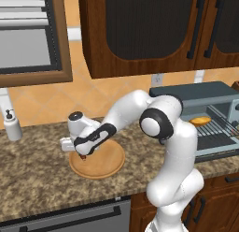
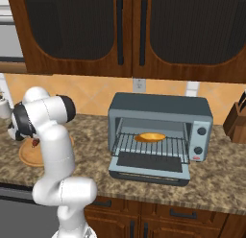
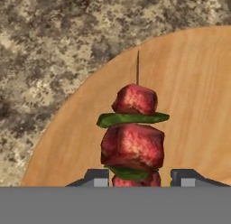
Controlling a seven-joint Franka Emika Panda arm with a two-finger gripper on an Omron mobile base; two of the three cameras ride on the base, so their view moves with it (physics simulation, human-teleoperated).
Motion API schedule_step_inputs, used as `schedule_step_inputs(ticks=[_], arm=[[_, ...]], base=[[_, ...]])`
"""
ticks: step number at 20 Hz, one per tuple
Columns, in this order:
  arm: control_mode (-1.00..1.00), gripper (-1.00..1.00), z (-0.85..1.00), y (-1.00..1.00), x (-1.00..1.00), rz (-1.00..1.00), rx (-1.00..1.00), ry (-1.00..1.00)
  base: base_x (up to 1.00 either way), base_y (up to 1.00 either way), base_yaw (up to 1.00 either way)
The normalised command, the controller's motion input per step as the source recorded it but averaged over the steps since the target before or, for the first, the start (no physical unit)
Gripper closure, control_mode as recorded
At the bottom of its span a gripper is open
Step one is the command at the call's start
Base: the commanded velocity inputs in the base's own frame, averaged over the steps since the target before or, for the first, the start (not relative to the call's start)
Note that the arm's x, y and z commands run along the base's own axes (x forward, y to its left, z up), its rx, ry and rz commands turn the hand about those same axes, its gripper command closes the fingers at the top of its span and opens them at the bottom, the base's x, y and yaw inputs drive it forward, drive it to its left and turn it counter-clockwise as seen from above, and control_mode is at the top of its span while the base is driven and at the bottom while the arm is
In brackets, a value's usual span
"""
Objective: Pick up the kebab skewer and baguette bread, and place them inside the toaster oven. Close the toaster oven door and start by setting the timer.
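End effector (image 3: 134,179) astride red-and-green kebab skewer (image 3: 133,137)

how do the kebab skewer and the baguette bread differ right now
The kebab skewer is made of dark red chunks with green slices between them; the baguette bread is one smooth golden-yellow loaf. The kebab skewer lies on the round wooden plate with the gripper at it; the baguette bread already sits on the rack inside the open toaster oven. Both are elongated food items.

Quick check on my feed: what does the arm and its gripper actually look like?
The arm is glossy white with rounded links and dark joint caps. The gripper has a white hand, a black band and two small dark grey fingertips. No cables or markings visible.
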Motion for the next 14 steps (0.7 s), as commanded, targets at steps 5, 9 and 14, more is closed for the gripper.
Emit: schedule_step_inputs(ticks=[5,9,14], arm=[[-1.00,1.00,-0.02,0.00,0.00,0.02,0.01,0.00],[-1.00,1.00,-0.03,0.00,-0.01,0.00,0.04,0.00],[-1.00,1.00,0.26,-0.05,-0.44,0.00,0.10,-0.02]], base=[[0.00,0.00,0.00],[0.00,0.00,0.00],[0.00,0.00,0.00]])
